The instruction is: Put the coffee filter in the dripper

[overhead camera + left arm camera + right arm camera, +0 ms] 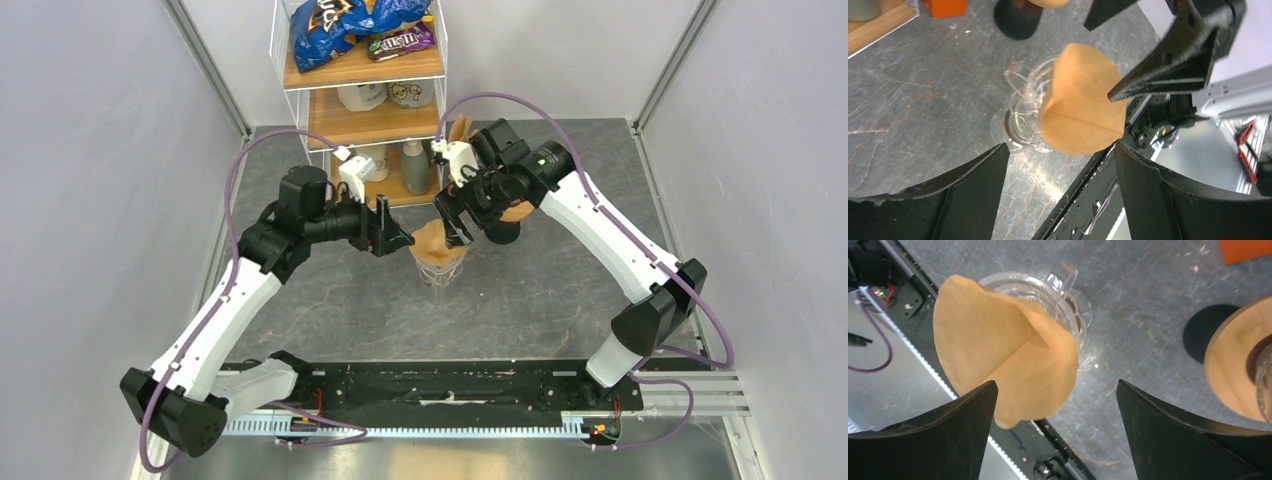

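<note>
The brown paper coffee filter (432,238) stands tilted in the clear glass dripper (441,270) at the table's middle, with most of it sticking out above the rim. It also shows in the left wrist view (1083,110) and the right wrist view (1003,350), over the dripper (1023,100) (1068,305). My left gripper (397,238) (1062,147) is open and empty just left of the filter. My right gripper (455,222) (1057,385) is open and empty just right of it, one finger (1168,65) close to the filter's edge. Neither holds the filter.
A wooden filter stand on a black base (512,215) (1238,365) stands right behind the dripper. A wire and wood shelf rack (365,100) with snack bags and bottles is at the back. An orange block (945,6) lies near it. A black rail (430,385) runs along the near edge.
</note>
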`<state>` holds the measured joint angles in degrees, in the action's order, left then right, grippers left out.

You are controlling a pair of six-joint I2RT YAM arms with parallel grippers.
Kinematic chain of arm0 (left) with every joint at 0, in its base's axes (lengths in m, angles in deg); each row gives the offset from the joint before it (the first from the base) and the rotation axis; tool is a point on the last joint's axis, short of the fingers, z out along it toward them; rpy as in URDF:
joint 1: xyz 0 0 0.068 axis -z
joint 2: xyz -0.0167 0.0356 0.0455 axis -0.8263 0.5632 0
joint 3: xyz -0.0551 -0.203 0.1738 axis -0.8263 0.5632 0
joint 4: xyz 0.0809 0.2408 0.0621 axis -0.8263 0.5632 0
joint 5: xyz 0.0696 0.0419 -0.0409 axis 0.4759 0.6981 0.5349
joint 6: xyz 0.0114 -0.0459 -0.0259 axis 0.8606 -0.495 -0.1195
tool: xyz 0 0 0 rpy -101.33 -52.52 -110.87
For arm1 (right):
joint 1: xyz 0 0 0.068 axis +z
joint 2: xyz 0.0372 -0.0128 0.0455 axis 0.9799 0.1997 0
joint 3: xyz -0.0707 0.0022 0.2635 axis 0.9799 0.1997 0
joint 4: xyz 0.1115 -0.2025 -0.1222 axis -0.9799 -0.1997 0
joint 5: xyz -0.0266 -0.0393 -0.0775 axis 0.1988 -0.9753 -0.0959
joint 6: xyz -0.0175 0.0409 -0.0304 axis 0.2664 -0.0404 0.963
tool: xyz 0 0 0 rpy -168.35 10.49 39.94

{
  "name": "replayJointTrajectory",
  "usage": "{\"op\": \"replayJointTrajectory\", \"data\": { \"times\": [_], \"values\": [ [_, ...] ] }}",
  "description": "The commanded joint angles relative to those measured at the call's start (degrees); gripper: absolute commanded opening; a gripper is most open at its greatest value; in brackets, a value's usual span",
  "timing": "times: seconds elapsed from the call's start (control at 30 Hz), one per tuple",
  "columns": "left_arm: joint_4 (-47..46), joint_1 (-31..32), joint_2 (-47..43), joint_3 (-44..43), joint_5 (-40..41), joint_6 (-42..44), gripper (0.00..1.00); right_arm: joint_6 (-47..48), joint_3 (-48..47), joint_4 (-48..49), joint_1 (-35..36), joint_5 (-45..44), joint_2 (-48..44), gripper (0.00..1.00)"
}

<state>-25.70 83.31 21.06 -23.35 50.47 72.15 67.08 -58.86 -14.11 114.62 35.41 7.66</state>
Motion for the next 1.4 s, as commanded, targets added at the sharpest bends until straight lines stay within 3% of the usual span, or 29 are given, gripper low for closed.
{"op": "replayJointTrajectory", "data": {
  "times": [0.0,0.2,0.5,1.37],
  "values": [
    [-7.0,-4.3,-3.5,2.6,-3.5,-8.1,0.86,3.1,-0.3,6.8,3.8,-10.4,-0.9,0.97],
    [-6.9,-7.4,-4.0,2.8,-2.7,-8.7,0.86,7.2,1.1,7.7,7.7,-17.2,1.6,0.97],
    [-7.0,-7.8,-3.5,2.1,-3.1,-8.6,0.87,9.0,7.0,13.4,8.9,-19.0,2.3,0.97],
    [-7.0,-7.9,-2.3,1.9,-4.1,-6.6,0.90,10.2,10.3,14.0,8.9,-20.2,5.6,0.97]
  ]
}}
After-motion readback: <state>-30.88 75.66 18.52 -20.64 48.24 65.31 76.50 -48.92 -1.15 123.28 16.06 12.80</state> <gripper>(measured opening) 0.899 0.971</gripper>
